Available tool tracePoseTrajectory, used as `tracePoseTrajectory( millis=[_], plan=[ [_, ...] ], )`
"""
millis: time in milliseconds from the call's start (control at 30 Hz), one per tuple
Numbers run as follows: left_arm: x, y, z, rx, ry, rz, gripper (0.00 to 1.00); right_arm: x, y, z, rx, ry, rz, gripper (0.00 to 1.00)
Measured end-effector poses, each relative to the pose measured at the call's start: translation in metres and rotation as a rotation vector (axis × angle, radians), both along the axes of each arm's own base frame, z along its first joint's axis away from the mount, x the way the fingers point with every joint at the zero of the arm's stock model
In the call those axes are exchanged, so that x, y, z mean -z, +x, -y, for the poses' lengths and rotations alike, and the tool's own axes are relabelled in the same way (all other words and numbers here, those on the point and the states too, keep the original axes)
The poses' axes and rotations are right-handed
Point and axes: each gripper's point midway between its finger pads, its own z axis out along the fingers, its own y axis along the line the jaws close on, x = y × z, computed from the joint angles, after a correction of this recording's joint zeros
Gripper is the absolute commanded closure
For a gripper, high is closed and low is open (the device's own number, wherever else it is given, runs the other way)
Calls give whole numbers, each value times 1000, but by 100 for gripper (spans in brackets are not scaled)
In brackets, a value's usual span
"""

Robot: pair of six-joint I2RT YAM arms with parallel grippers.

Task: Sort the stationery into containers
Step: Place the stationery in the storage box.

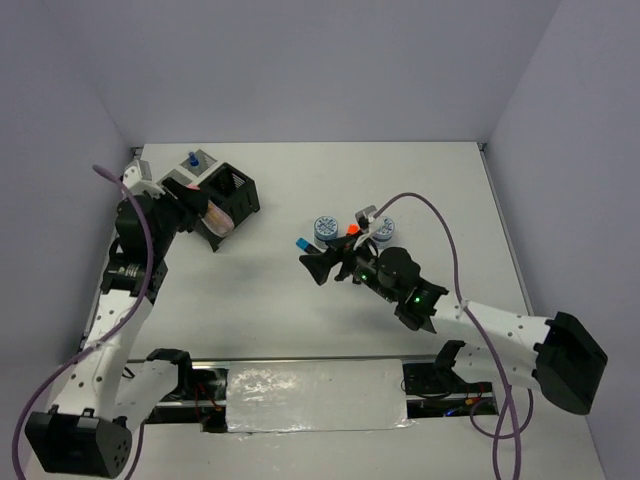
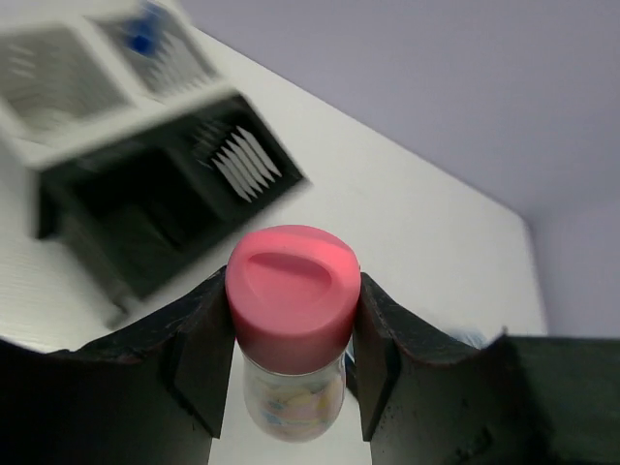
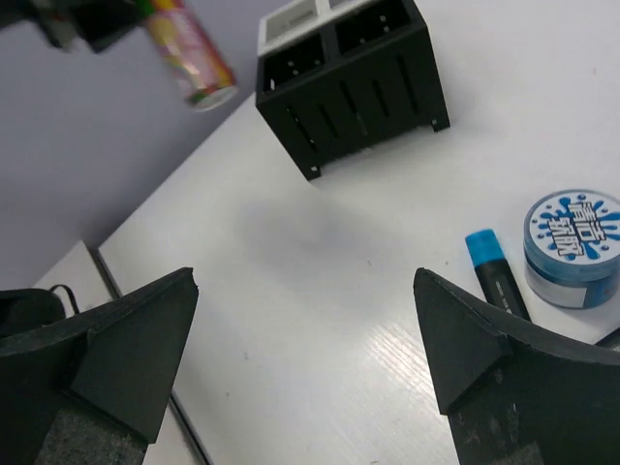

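- Here, the left gripper [image 2: 294, 320] clamps the pink stick [image 2: 291, 281] at its cap, the carrying step apparently in hand. The black mesh organiser [image 2: 145, 213] sits just ahead of the fingers, so next it must line up over a compartment and let go.
- The right gripper [image 3: 305, 281] gapes wide and holds nothing. A blue-capped marker [image 3: 489, 266] and a patterned tin [image 3: 573, 247] lie on the table just ahead, likely the next pick.

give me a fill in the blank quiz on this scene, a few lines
1. The left hand is shut on a tube with a ___ cap.
2. The right hand has its jaws ___, holding nothing.
3. Beside the round tin lies a marker with a ___ cap.
4. The organiser is coloured ___.
Missing words: pink; open; blue; black.
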Motion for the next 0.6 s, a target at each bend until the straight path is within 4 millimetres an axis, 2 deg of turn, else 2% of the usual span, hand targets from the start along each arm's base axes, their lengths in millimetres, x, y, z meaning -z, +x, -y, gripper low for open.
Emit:
tracePoseTrajectory(
  millis=[33, 133, 267, 400, 600],
  plan=[
    [7, 11, -17, -96, 24, -3, 100, -3, -3, 4, 0, 0, 6, 0],
    [24, 45, -61, -331, 121, -30, 100, -29, -16, 16, -8, 40, 57, 0],
    [32, 88, -100, -528, 258, -48, 100, -56, -32, 37, -9, 88, 120, 0],
    [27, 112, -123, -637, 361, -24, 100, -65, -43, 52, -7, 88, 143, 0],
    [5, 142, -143, -722, 440, 26, 100, -63, -51, 62, -13, 63, 143, 0]
  ],
)
